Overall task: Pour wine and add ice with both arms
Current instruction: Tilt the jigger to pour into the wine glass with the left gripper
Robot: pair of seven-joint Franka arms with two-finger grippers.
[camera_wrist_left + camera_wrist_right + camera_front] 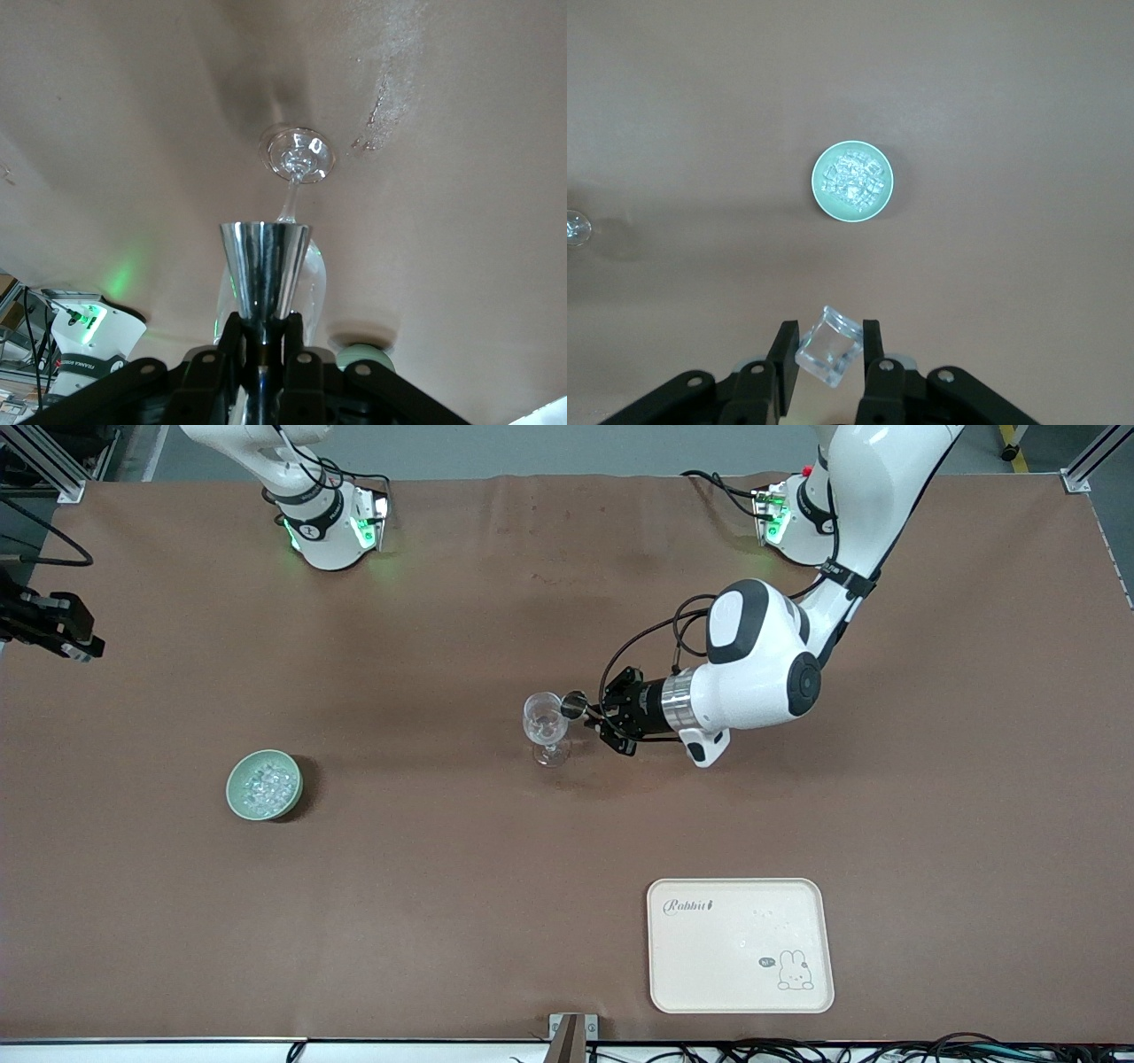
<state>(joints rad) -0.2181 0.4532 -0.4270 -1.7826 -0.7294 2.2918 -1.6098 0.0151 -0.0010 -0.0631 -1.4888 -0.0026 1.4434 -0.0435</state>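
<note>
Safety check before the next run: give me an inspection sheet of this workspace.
Surface: brown table cover, flat.
Job's things: wine glass upright mid-table; green bowl of ice toward the right arm's end.
Clutter: cream rabbit tray, nearest the front camera.
Tools: left tool shut on metal jigger, tipped at the glass rim; right tool shut on ice cube, high over the table.
Cables: black loop at the left arm's wrist; edge cables along the camera-side edge.
Surroundings: metal frame posts.
</note>
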